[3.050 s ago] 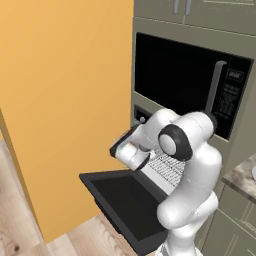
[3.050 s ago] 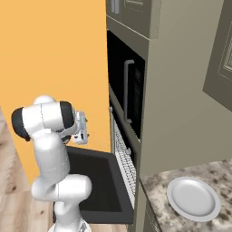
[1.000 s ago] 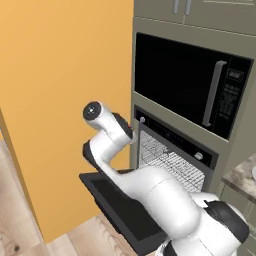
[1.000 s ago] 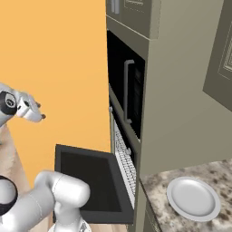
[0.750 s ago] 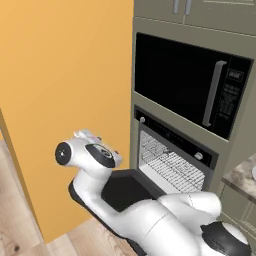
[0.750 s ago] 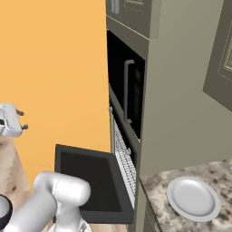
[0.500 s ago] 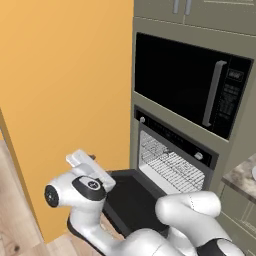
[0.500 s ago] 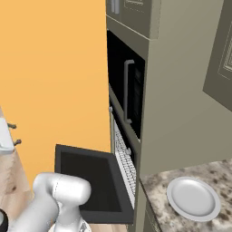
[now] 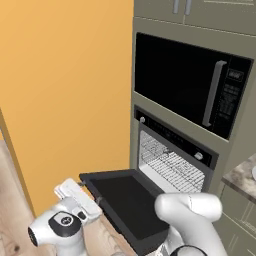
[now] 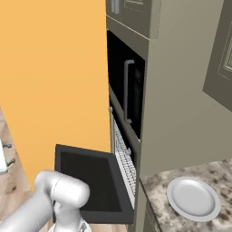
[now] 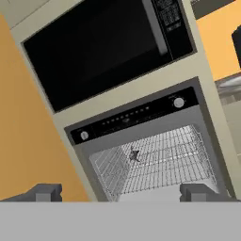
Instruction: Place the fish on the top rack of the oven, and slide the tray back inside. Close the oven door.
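Observation:
The oven point(image 9: 172, 145) stands with its black oven door point(image 9: 127, 205) folded down flat. Inside the cavity lies the silver wire top rack point(image 11: 160, 162), also seen as the rack point(image 9: 167, 162) from the left. A small dark fish point(image 11: 135, 154) rests on the rack's left half. My gripper point(image 9: 90, 192) hangs low, outside the door's left front corner, well away from the oven and facing it. Its fingertips point(image 11: 44, 192) stand far apart, so the gripper point(image 11: 121, 193) is open and holds nothing. At the left edge of the right base view, the gripper point(image 10: 9, 154) also shows.
A black microwave point(image 9: 190, 85) with a vertical handle sits above the oven. An orange wall point(image 9: 65, 90) runs along the left. To the right, a round white plate point(image 10: 192, 198) lies on the speckled counter point(image 10: 176, 181). The open door point(image 10: 88, 181) juts out over the wooden floor.
The arm has swung from the oven mouth out to the left and down. The gripper now sits low beside the open door. Door and rack have not moved.

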Available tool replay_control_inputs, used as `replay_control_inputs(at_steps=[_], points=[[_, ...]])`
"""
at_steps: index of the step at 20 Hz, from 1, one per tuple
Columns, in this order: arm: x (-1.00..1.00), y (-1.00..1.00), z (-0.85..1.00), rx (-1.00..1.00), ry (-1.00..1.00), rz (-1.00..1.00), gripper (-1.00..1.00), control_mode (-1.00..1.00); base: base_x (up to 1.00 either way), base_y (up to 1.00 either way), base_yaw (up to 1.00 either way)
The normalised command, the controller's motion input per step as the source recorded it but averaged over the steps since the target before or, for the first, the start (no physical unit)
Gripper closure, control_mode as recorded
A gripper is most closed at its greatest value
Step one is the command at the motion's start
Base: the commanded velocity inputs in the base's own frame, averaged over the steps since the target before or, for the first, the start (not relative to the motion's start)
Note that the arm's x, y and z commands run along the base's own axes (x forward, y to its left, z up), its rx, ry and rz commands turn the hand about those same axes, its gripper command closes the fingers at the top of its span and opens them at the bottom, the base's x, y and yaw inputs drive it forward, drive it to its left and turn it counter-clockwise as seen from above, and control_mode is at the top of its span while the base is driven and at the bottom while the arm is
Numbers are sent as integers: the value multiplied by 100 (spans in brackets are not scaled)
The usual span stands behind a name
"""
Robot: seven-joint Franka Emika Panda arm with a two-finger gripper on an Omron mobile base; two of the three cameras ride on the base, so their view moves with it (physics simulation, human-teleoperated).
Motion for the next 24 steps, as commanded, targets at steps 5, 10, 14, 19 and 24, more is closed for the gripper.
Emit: replay_control_inputs(at_steps=[5,10,14,19,24], points=[[-9,66,-100,-13,-8,-24,-100,-100,0,0,0],[4,46,-100,-13,-2,-25,-100,-100,0,0,0],[30,31,-100,-9,0,-21,-100,-100,0,0,0],[49,23,-100,-3,0,-12,-100,-100,0,0,0],[33,17,-100,0,0,0,-100,-100,0,0,0]])
